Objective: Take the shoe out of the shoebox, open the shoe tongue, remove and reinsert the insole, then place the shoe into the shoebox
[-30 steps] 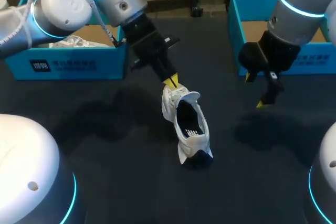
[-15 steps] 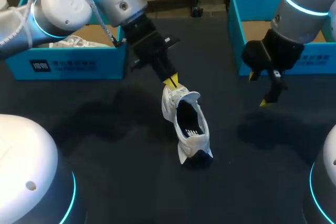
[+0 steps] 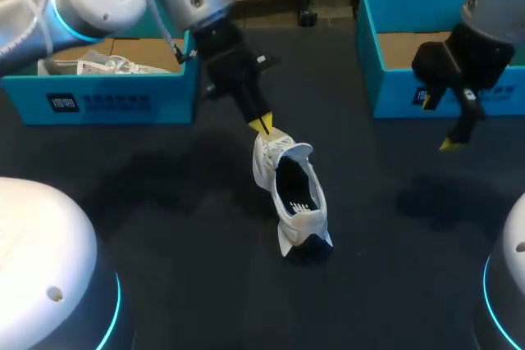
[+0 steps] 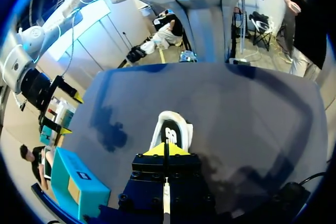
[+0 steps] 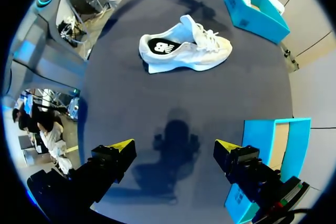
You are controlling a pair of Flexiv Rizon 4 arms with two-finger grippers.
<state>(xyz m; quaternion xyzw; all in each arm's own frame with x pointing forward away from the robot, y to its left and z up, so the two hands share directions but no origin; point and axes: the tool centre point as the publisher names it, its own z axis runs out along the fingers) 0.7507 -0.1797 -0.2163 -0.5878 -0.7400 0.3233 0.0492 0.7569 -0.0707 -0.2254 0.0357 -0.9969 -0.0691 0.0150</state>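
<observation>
- The left gripper (image 4: 165, 149) has its yellow tips pressed together, with nothing showing between them. It points down at the nearest end of the white mesh running shoe (image 3: 294, 194). The tips do not touch that end.
- The shoe is out of its box and appears to sit on its sole on the black desk (image 3: 164, 202). It stretches away from this gripper with its mouth open upward. The black insole with white print (image 3: 300, 201) still lies inside.
- The right gripper (image 5: 174, 146) has its fingers spread wide and holds nothing. It hangs over bare desk, well apart from the shoe.
- Just behind the right gripper stands an open blue cardboard shoebox (image 3: 394, 92), which looks empty.
- Beside the left gripper's arm stands a second blue shoebox (image 3: 98, 100) with something white inside.
- Judging by the gaping mouth, the tongue step is in hand or just finished, and the insole comes next.
- That move probably calls for one gripper to steady the shoe. The other would reach into the mouth, pinch the insole's edge and peel it out without dragging the shoe along.
</observation>
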